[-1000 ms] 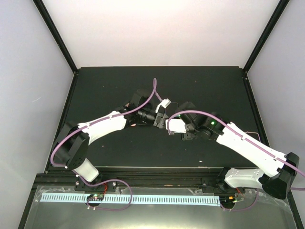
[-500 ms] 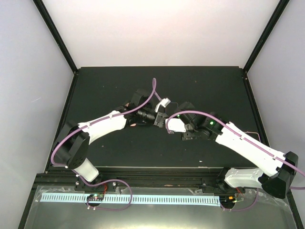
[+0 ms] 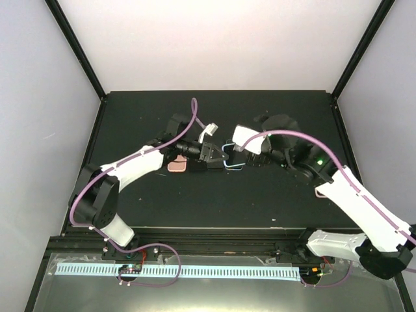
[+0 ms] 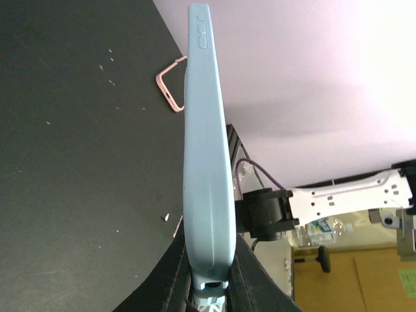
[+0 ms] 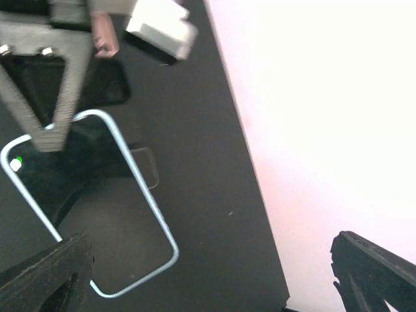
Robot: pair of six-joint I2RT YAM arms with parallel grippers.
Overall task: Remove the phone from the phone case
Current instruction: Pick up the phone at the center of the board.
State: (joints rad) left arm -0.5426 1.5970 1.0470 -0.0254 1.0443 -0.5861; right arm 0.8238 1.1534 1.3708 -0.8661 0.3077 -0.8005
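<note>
The light blue phone case stands on edge between the fingers of my left gripper, which is shut on its lower end. In the top view the left gripper holds it above the middle of the mat, the case pointing right. In the right wrist view the case's blue rim frames a dark phone face. My right gripper is open and empty, its fingers wide apart, hanging back from the case. In the top view it is just right of the case.
A pink case lies flat on the black mat under the left arm; another shows in the left wrist view. A faint rectangular outline lies on the mat behind the blue case. White walls surround the mat.
The right arm has lifted and swung back to the right, away from the case. The left arm has shifted left with the blue case, uncovering the pink case.
</note>
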